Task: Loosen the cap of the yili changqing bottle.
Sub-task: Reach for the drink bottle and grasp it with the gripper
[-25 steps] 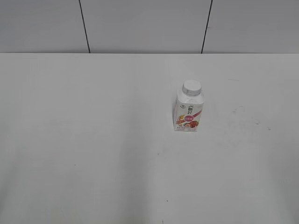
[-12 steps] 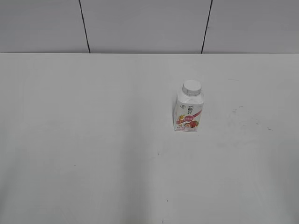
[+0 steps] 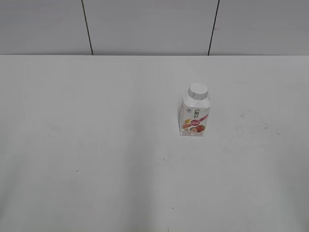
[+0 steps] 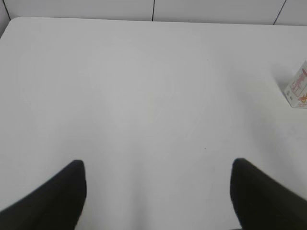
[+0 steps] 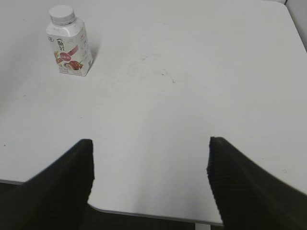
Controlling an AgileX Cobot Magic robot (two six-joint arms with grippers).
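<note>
Exterior view first: we saw the yili changqing bottle point(image 3: 195, 116) standing upright on the white table point(image 3: 96, 145), right of the middle and roughly halfway back. We noted its squarish white body with a pink-red label facing the camera, strawberries low on the label. The cap point(image 3: 198, 90) sat on the neck, white and round, looking level; we could not tell from the pictures how tightly it was seated. No arm or gripper showed in that view. Behind the table we saw a pale wall point(image 3: 145, 24) with two dark vertical seams. In the left wrist view we found the left gripper point(image 4: 158, 191) over bare tabletop, its two dark fingers point(image 4: 53, 201) spread wide apart with nothing between them; only a corner of the bottle point(image 4: 298, 88) showed at the right edge, well apart from the gripper. In the right wrist view we saw the right gripper point(image 5: 149, 184) also spread wide and holding nothing, its dark fingers point(image 5: 249, 191) low in the picture near the table's front edge. We spotted the bottle point(image 5: 70, 45) far up at the upper left of that view, upright, cap point(image 5: 63, 14) on top, well apart from the gripper. A few faint scuff marks point(image 5: 165, 74) lay on the table to the bottle's right.
</note>
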